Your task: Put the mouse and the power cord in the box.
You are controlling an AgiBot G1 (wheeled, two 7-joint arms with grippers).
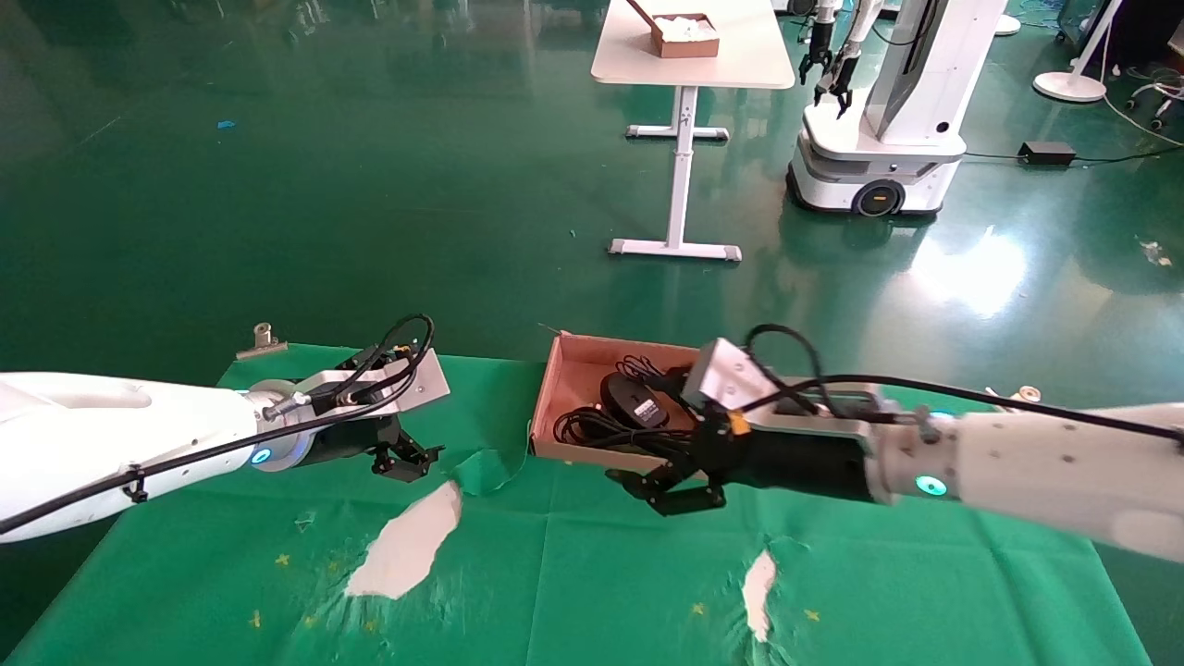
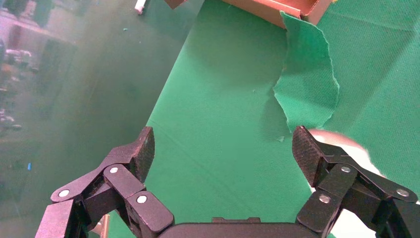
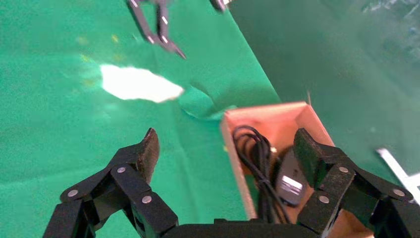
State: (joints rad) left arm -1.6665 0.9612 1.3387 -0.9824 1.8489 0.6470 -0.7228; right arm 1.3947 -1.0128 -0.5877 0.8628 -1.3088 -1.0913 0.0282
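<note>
Black right gripper (image 1: 668, 488), fingers spread and empty, is hovering at the box's near wall, probably because its load is delivered. Mouse (image 1: 633, 400) and power cord (image 1: 592, 427) are lying inside the box (image 1: 555, 388) at the table's far edge; left gripper (image 1: 404, 460), also spread, is idling toward the far-left corner.

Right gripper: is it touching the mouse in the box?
Apart. The right wrist view shows the right gripper open and empty, with the mouse lying in the box beyond its fingertips.

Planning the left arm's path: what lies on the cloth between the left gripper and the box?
In the head view, only a torn, curled-up flap of green cloth lies between the open left gripper and the box; the left wrist view confirms this.
</note>
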